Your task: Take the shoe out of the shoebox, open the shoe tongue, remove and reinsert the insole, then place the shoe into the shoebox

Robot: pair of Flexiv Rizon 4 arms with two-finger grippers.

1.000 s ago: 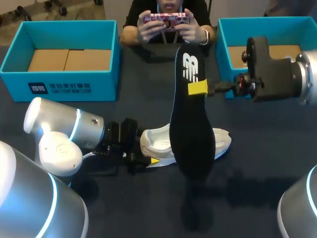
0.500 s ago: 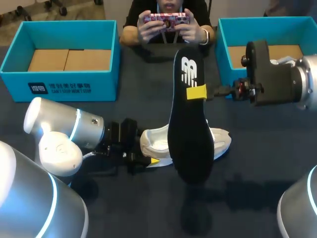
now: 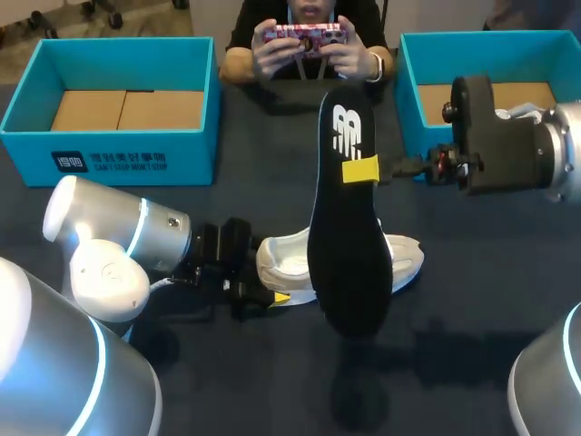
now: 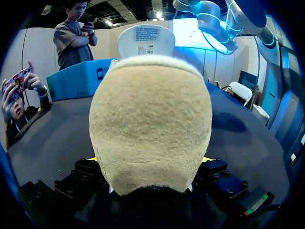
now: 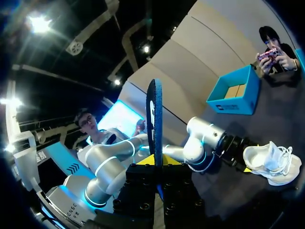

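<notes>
A long black insole hangs upright over the middle of the table. My right gripper is shut on its upper part, near the white logo. In the right wrist view the insole rises edge-on from between that gripper's yellow tips. Below it a white shoe lies on the dark table, partly hidden by the insole. My left gripper is at the shoe's heel, low on the table. In the left wrist view the beige heel lining sits between the wide-spread fingers of that open gripper.
A teal shoebox with a cardboard floor stands at the back left. A second teal box stands at the back right, behind my right arm. My left arm lies low beside the shoe.
My right gripper has held the insole almost still. The left arm and the shoe have stayed where they were.
</notes>
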